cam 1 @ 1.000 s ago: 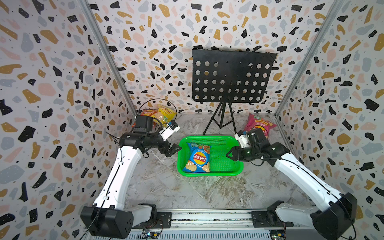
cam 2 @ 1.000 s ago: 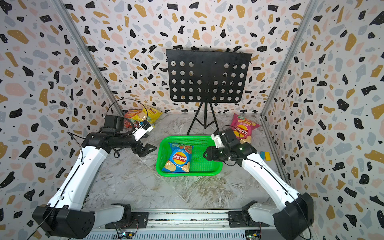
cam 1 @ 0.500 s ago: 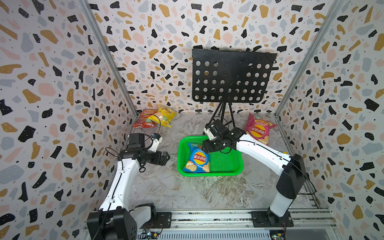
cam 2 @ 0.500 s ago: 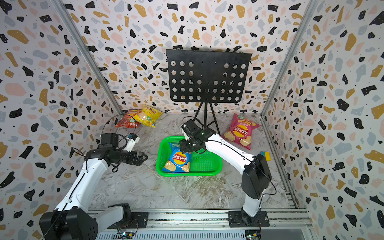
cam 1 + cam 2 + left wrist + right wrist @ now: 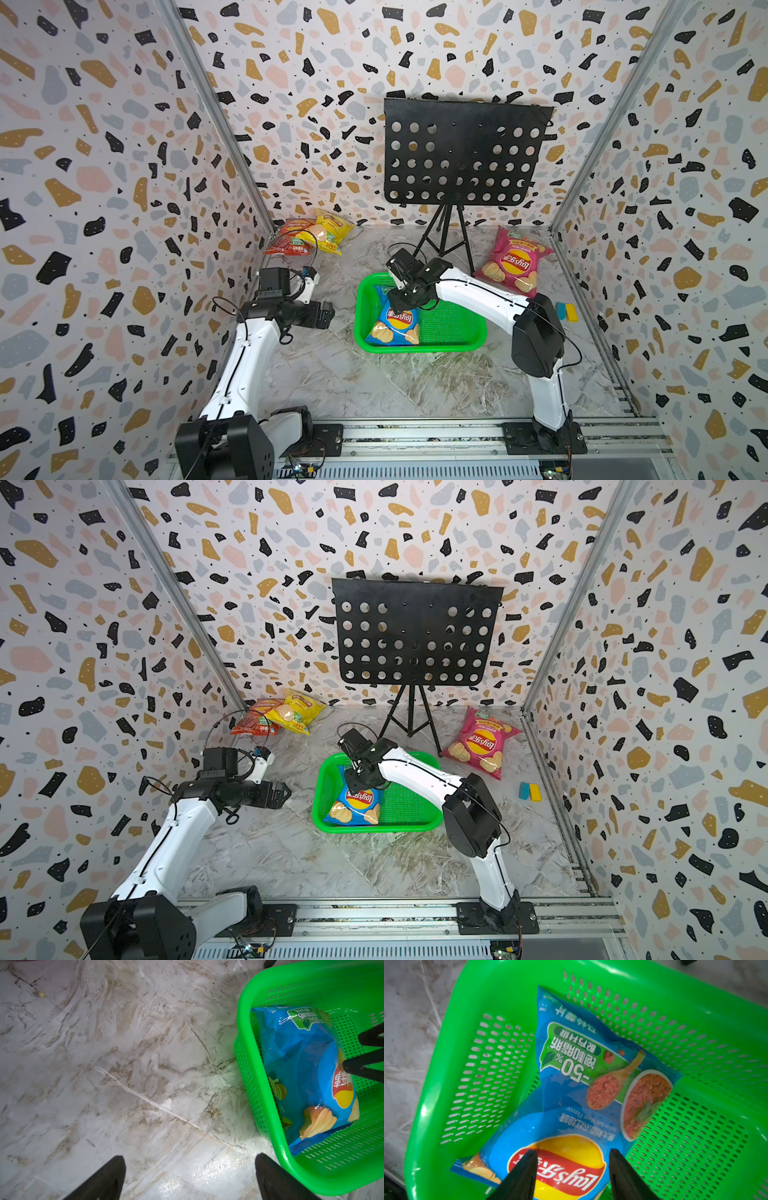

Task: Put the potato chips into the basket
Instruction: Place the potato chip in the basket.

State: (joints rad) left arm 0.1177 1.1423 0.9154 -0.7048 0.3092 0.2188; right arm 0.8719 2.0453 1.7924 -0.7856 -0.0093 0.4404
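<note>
A blue potato chips bag (image 5: 395, 328) (image 5: 571, 1084) lies in the left half of the green basket (image 5: 457, 347) (image 5: 243, 1022). My right gripper (image 5: 399, 305) (image 5: 572, 1151) hangs open just over it, one fingertip on each side of the round logo. The left gripper (image 5: 328, 313) (image 5: 189, 1157) is wide open above bare floor left of the basket, holding nothing. A red bag (image 5: 289, 245) and a yellow bag (image 5: 328, 232) lie together in the back left corner. The pink bag (image 5: 513, 262) rests on the floor at the back right.
A black perforated music stand (image 5: 461, 153) on a tripod stands right behind the basket. A small blue-and-yellow block (image 5: 566, 311) lies by the right wall. Patterned walls close in three sides, and a metal rail (image 5: 415, 432) runs along the front.
My right arm has swung from the basket's right side to over the blue bag. The left arm has drawn back from the red and yellow bags toward the front.
</note>
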